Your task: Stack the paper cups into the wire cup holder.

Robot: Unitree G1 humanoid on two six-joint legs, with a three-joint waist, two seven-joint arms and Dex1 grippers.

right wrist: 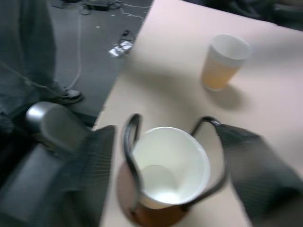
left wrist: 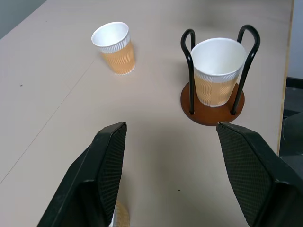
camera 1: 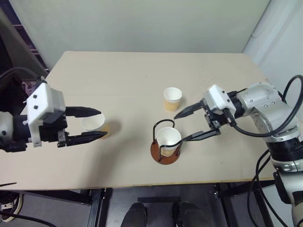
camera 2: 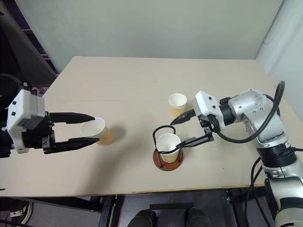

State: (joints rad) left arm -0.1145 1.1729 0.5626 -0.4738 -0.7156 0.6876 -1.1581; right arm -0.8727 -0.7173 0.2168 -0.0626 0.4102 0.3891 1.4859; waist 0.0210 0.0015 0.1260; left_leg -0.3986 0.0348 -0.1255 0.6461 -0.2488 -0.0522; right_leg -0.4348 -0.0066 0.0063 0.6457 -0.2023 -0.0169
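L arm reaches in from left side, gripper point(camera 1: 101, 124) pointing right, roughly level, fingers spread wide. R arm bent at elbow, wrist turned inward; R gripper point(camera 1: 180, 126) points left, slightly down, fingers apart.

A pale beige table point(camera 1: 142, 75) stands against a light wall point(camera 1: 142, 23), a faint seam running across its top from the left edge toward the right. Beyond its near edge, black frame legs point(camera 1: 97, 208) meet a dark grey floor point(right wrist: 94, 42), where cables point(right wrist: 102, 5) trail. A person's shoe point(right wrist: 71, 96) and trouser leg point(right wrist: 28, 42) stand beside the table's edge.
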